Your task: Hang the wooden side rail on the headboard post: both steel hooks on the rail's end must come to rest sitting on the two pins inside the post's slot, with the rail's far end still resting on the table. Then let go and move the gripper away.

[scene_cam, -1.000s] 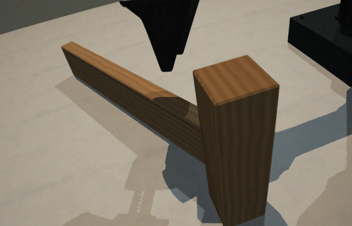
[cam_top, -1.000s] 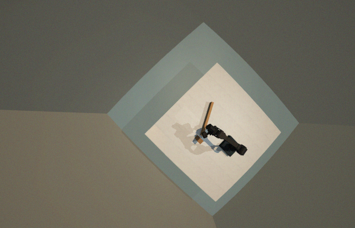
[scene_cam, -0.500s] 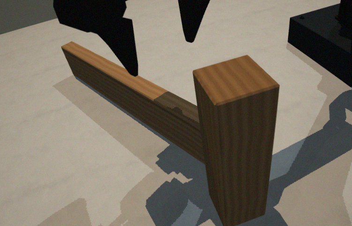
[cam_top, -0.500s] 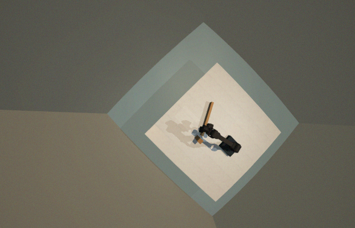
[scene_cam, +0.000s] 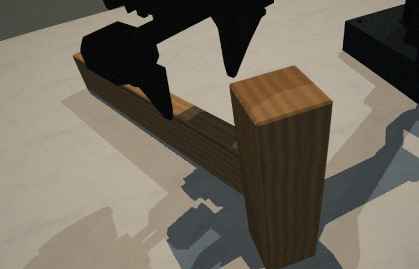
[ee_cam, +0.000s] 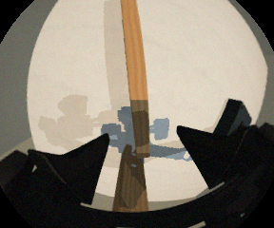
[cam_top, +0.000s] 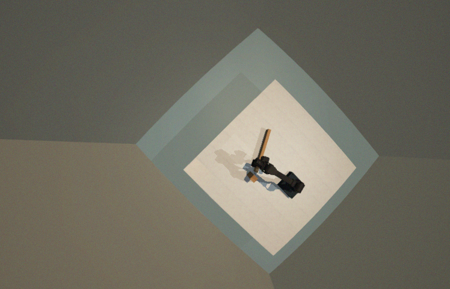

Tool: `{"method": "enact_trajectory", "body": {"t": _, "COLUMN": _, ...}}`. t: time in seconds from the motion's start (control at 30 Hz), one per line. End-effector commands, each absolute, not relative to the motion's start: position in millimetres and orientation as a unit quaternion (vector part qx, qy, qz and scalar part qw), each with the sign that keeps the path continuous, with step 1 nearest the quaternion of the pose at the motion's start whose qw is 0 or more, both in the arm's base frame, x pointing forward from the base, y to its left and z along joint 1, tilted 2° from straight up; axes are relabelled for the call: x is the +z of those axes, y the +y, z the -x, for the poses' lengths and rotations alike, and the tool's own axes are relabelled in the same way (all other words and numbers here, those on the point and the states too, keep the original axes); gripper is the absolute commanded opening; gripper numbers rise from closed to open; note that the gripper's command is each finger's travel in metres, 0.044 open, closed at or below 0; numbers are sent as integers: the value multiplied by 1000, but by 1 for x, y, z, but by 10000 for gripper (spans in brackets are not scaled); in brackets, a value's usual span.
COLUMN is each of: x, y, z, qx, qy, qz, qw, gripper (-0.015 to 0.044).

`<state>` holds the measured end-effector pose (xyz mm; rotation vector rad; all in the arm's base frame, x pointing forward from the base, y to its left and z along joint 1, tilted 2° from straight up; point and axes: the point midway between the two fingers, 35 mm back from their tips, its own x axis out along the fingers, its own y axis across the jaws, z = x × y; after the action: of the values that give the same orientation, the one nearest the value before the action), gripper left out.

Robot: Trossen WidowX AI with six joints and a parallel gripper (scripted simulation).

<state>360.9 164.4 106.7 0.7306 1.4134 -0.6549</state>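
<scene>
The wooden side rail [cam_top: 265, 141] [scene_cam: 201, 146] [ee_cam: 135, 57] lies on the table, long and narrow, with its near end close beside the headboard post. The post [cam_top: 253, 178] [scene_cam: 285, 173] [ee_cam: 131, 187] stands upright; the exterior view shows its plain sides and top. Its slot and pins, and the rail's hooks, cannot be made out. My gripper [cam_top: 260, 163] [scene_cam: 201, 97] [ee_cam: 143, 133] is open and empty above the rail's post-side part. In the wrist view its fingers stand either side of the rail's line, crosswise to it. The gap between rail end and post is hard to judge.
The arm's dark base [cam_top: 291, 193] [scene_cam: 368, 46] [ee_cam: 231, 116] stands on the pale square table [cam_top: 313, 150] [scene_cam: 32, 139] [ee_cam: 199, 62], on the far side of the post in the exterior view. The post top stands higher than the rail. Arm shadows fall around the post.
</scene>
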Motion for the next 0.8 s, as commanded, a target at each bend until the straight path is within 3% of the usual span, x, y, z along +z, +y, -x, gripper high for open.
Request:
{"method": "enact_trajectory", "body": {"t": 0.0, "x": 98, "y": 164, "z": -362, "qx": -293, "qy": 621, "qz": -321, "qw": 652, "gripper": 440}}
{"method": "enact_trajectory", "body": {"t": 0.77, "x": 63, "y": 165, "z": -365, "qx": -293, "qy": 621, "qz": -321, "qw": 652, "gripper": 440}}
